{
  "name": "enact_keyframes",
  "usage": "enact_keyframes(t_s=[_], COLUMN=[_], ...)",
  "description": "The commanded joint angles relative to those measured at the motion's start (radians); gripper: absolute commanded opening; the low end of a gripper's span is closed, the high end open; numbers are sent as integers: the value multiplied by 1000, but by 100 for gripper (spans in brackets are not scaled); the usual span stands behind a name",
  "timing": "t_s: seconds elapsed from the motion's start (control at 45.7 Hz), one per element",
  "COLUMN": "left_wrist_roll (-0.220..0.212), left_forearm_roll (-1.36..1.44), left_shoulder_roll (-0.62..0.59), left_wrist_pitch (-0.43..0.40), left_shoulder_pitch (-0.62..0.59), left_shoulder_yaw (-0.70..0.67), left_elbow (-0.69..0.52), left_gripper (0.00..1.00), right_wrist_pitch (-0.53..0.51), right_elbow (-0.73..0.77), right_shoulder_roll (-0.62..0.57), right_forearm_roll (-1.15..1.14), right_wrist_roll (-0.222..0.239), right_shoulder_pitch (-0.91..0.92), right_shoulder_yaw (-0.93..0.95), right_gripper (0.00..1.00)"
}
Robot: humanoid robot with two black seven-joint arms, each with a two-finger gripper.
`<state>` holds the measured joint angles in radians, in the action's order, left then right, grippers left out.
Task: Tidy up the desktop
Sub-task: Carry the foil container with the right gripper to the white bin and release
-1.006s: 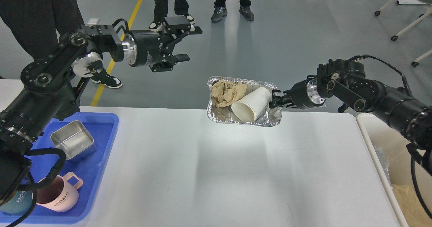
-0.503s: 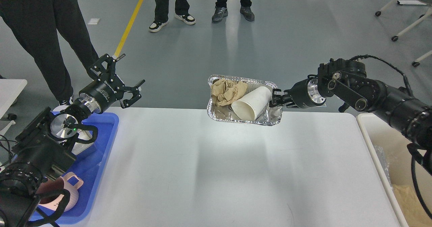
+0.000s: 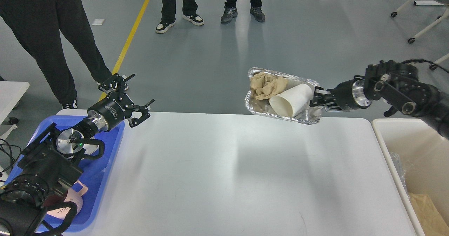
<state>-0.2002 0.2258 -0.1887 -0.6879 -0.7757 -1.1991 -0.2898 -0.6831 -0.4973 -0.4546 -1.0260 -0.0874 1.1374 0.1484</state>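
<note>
The desktop (image 3: 224, 180) is a wide white-grey tabletop filling the lower middle of the head view. My right gripper (image 3: 314, 101) is shut on the right rim of a foil tray (image 3: 257, 106) and holds it in the air above the table's far edge. In the tray lie a white paper cup (image 3: 291, 99) on its side and crumpled brown paper (image 3: 265, 85). My left gripper (image 3: 131, 95) is open and empty, above the far corner of the blue plastic tray (image 3: 98, 180).
The blue tray at the left holds a pink mug (image 3: 68, 208), mostly hidden by my left arm. A white bin (image 3: 403, 137) with brown paper (image 3: 429, 208) inside stands at the table's right end. Several people stand on the grey floor beyond. A small white table (image 3: 12, 92) is at far left.
My right gripper has carried the foil tray to the right, toward the white bin. My left arm has swung down from high up to just above the blue tray, gripper still open.
</note>
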Motion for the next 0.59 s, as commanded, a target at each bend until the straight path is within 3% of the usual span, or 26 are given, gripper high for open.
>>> enact_keyframes(t_s=[0.0,0.262,0.569], left_wrist_roll=[5,10,12], left_forearm_roll=[3,12,3], left_shoulder_roll=[0,17,23], left_wrist_pitch=[-5,-12,-16], left_shoulder_pitch=[16,33,32], left_shoulder_yaw=[3,12,64], left_elbow=[0,0,0], left_gripper=[96,96,96], right_wrist_pitch=[4,27,51], right_elbow=[0,20,187], right_shoulder_roll=[-156,-417,-478], right_forearm_roll=[-2,0,3], right_wrist_roll=[-2,-5,-6], right_shoulder_pitch=[-53,-182,-398], right_shoulder_yaw=[-1,17,166], right_gripper=[0,0,0])
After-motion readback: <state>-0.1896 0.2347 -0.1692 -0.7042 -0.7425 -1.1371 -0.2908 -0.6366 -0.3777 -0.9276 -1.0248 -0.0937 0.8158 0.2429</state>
